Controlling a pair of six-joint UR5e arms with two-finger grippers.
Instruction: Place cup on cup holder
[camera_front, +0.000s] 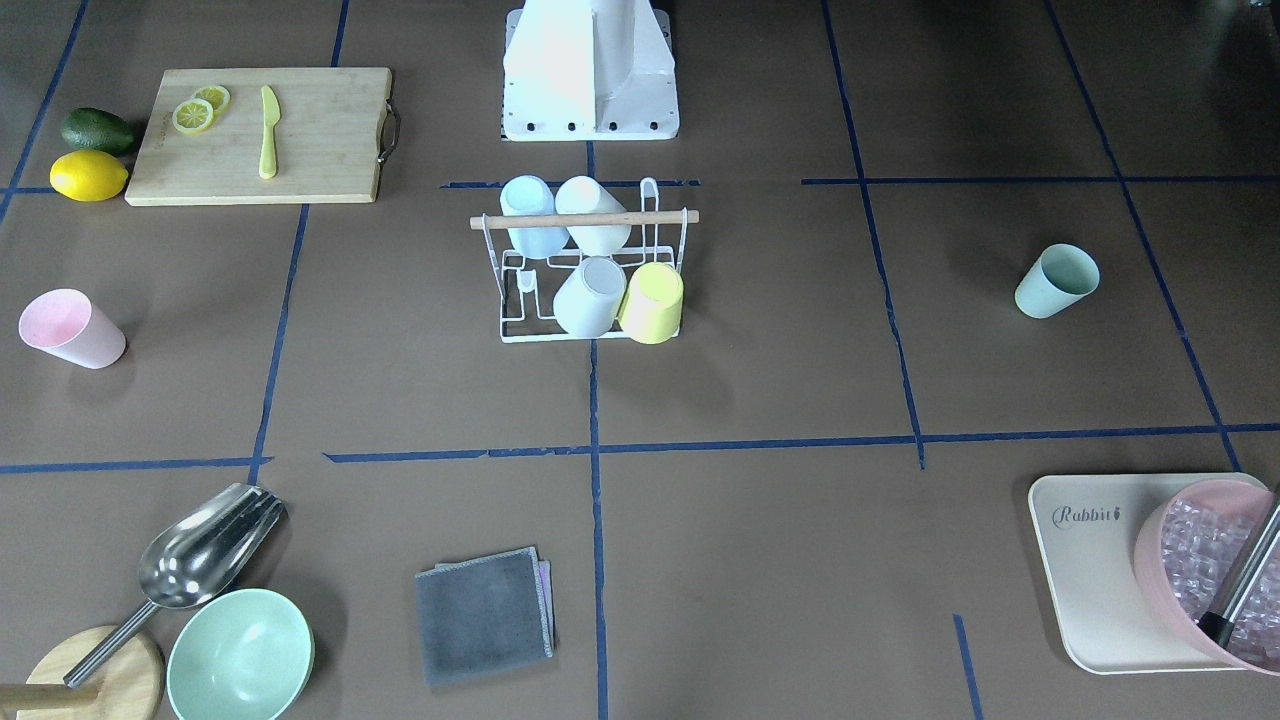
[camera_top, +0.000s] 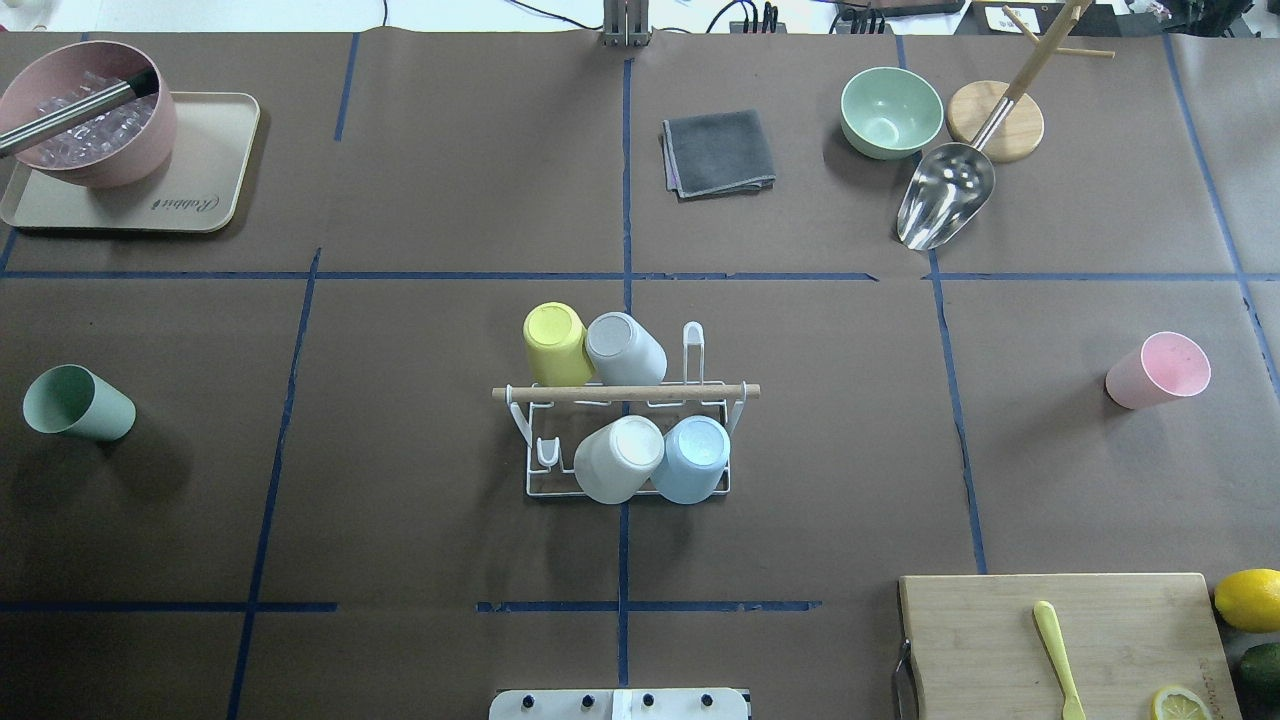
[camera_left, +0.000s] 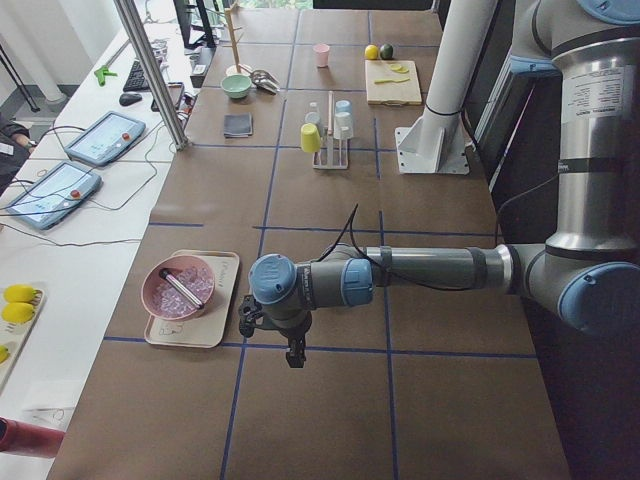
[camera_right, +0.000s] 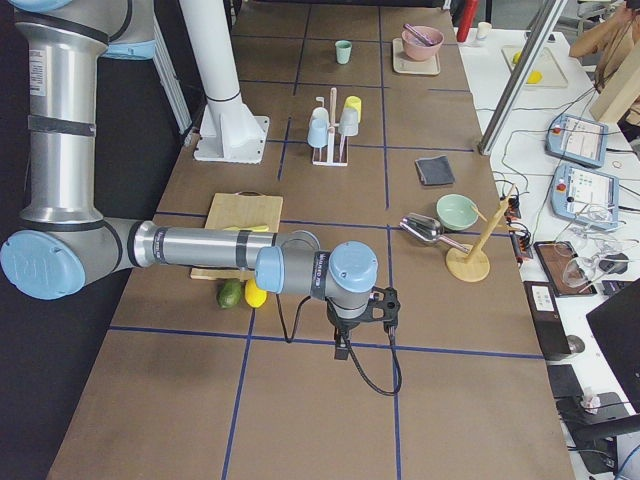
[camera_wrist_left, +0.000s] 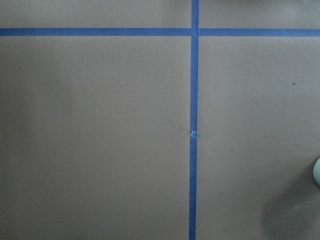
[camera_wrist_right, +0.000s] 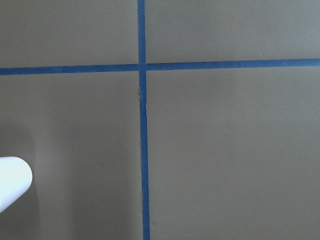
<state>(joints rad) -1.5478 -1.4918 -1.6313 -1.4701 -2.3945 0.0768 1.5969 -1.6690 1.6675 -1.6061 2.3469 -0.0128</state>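
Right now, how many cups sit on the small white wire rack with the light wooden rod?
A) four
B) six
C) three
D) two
A: the white wire rack holds a yellow cup, a grey cup, a white cup and a light blue cup; the mint green cup and the pink cup stand far from it.

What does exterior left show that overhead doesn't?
Only exterior left: the left arm and left gripper, plus two tablets. Only overhead: the green cup, which the side view doesn't show. Both: the cup holder with four cups on it, the pink cup, the tray and the board.
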